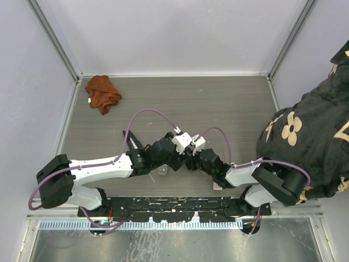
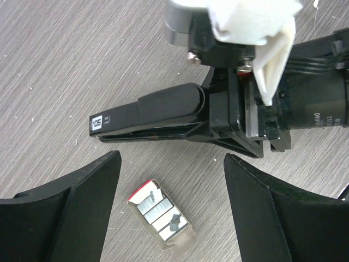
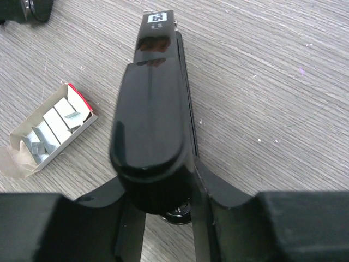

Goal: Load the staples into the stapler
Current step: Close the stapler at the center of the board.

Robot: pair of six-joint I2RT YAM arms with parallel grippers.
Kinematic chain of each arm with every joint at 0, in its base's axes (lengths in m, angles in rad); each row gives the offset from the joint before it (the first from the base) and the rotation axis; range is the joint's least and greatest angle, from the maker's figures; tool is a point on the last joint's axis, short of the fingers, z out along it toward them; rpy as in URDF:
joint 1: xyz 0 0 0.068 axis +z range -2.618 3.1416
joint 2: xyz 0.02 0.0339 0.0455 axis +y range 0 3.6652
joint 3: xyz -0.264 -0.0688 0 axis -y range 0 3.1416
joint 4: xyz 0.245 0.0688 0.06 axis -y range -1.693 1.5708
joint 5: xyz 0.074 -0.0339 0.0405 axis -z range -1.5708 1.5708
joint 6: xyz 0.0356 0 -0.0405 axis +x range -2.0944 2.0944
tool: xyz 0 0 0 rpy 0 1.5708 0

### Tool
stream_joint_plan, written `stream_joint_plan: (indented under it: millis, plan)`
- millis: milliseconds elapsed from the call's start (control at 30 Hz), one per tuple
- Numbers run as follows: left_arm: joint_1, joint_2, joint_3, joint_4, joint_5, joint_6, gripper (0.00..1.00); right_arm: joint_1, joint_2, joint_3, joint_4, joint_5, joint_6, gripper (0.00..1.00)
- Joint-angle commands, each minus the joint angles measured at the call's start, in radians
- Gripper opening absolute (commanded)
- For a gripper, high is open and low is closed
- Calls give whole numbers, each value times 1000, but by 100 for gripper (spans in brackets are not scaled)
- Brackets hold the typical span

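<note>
The black stapler (image 2: 158, 112) lies flat on the wood-grain table with its labelled nose pointing away from my right gripper (image 3: 158, 180). That gripper is opening around the stapler's (image 3: 155, 93) rear end, a finger on each side. The staples (image 2: 161, 213) are silvery strips in a small open grey tray with a red end, lying beside the stapler. My left gripper (image 2: 172, 164) hovers open above the tray, its fingers wide apart on either side and touching nothing. In the right wrist view the staples (image 3: 52, 128) lie left of the stapler. From above, the two grippers meet at the table's middle front, with the tray (image 1: 162, 171) just below them.
A crumpled orange cloth (image 1: 102, 93) lies at the back left. A small red-and-white box (image 1: 217, 186) sits near the right arm's base. A slim black object (image 1: 132, 141) lies left of the left wrist. A person in a black floral garment (image 1: 311, 136) leans in at the right edge.
</note>
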Motion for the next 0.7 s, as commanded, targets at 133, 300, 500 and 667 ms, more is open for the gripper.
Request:
stream_joint_plan:
  millis: [133, 300, 500, 667]
  plan:
    - [98, -117, -32, 25, 24, -121, 81, 5, -85, -10, -6, 19, 3, 67]
    - [165, -181, -61, 6, 82, -167, 83, 7, -188, -11, -96, 30, -2, 87]
    - [241, -237, -65, -37, 132, -255, 85, 7, -392, 11, -305, 73, 4, 100]
    - [358, -314, -75, -100, 206, -414, 91, 6, -493, 107, -524, 119, 30, 100]
